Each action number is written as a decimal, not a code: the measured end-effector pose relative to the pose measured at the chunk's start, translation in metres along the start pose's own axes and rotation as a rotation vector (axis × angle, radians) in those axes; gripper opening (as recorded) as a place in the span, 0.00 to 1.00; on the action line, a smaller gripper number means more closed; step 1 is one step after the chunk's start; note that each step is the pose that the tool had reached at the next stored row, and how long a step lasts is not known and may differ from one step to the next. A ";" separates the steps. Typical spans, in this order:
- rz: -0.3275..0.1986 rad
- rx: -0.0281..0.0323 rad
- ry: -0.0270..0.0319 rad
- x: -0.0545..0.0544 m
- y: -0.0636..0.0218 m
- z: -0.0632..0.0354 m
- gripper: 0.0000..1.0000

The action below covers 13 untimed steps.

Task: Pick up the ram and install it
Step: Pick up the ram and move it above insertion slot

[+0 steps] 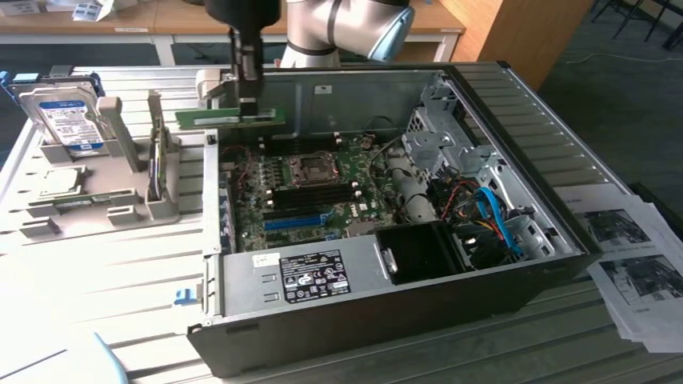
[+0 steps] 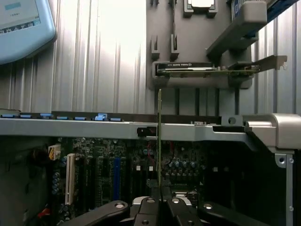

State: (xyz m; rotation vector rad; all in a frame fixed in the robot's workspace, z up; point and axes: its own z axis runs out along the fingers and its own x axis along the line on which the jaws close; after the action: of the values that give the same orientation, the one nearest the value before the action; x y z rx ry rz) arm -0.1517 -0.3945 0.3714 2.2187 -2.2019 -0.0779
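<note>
end effector (image 1: 248,110) clamped tight on the ram (image 1: 226,118), pinching the green stick by its top edge, high over the open computer case (image 1: 555,160) at the wall on the exterior view's left. it hangs edge-down, lengthwise, presumably so its contact edge faces the motherboard (image 1: 309,188) below. count: one ram in the grip, one hard drive (image 1: 62,120) upright in the grey holder (image 1: 128,210) on the worktop (image 1: 107,268), one blue slot (image 1: 293,222).
</note>
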 end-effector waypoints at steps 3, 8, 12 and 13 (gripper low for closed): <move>0.000 0.0000 -0.0001 0.000 -0.0137 -0.0002 0.11; 0.000 0.0000 -0.0002 0.000 -0.0366 -0.0007 0.11; 0.000 0.0001 -0.0004 0.000 -0.0546 -0.0011 0.11; 0.000 0.0000 -0.0003 0.000 -0.0594 -0.0013 0.11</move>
State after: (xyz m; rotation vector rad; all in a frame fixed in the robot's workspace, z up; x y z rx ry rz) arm -0.0923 -0.3945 0.3700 2.2187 -2.2021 -0.0783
